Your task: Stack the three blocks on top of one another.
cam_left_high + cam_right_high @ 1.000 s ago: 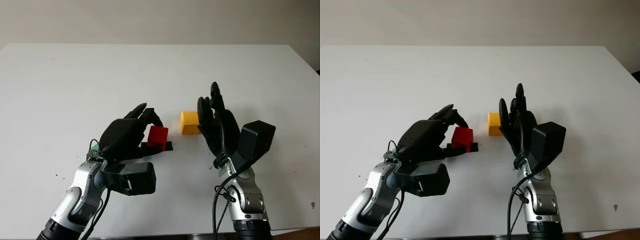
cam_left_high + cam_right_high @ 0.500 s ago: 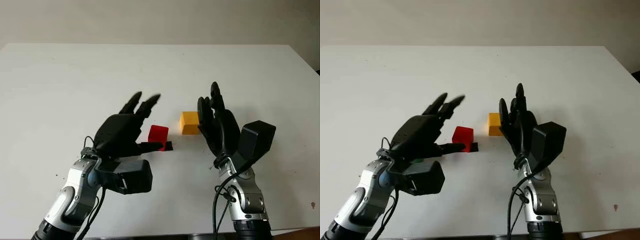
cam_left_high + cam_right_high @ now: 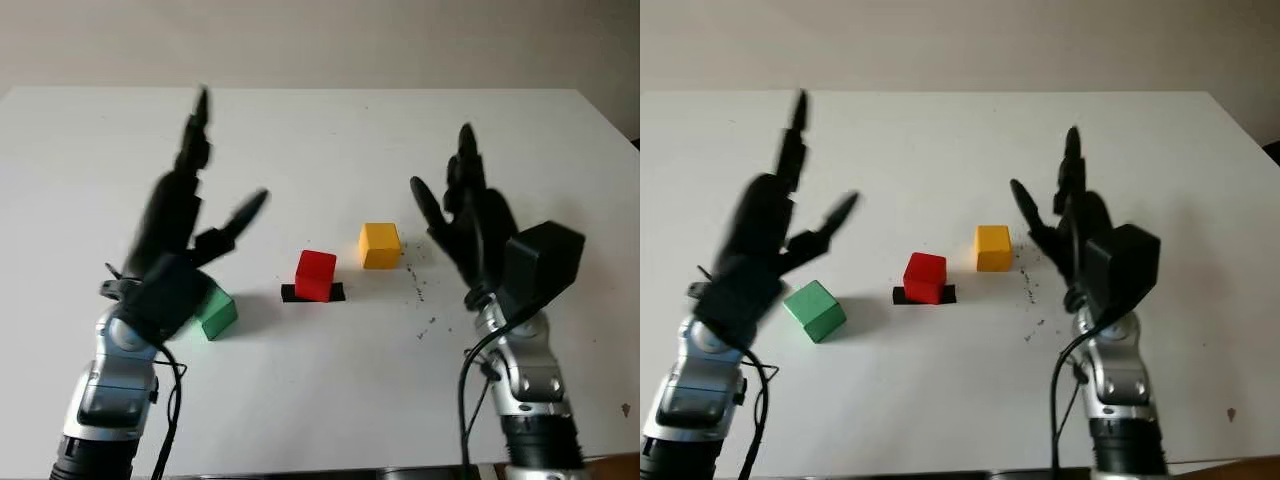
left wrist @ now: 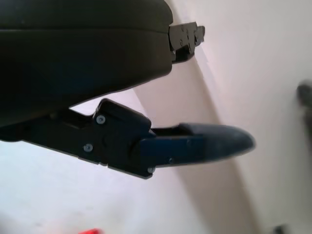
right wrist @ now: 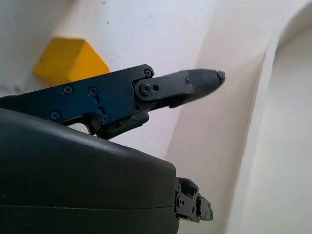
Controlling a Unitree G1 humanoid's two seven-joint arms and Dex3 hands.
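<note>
Head views: left hand (image 3: 175, 245) raised above the table (image 3: 320, 140), holding nothing, so the green block (image 3: 814, 310) below it lies free; red block (image 3: 316, 275) on a black patch (image 3: 337, 292), centre; yellow block (image 3: 380, 245) just beyond, unstacked.
Left wrist view: finger (image 4: 195, 144) extended, released.
Right wrist view: right hand (image 3: 1080, 235) released, lifted; yellow block (image 5: 68, 58) near its finger, apart.

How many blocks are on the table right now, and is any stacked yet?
3, none stacked. The green block lies beside the raised, open left hand; the red block sits mid-table on a black patch; the yellow block sits near the open right hand.
</note>
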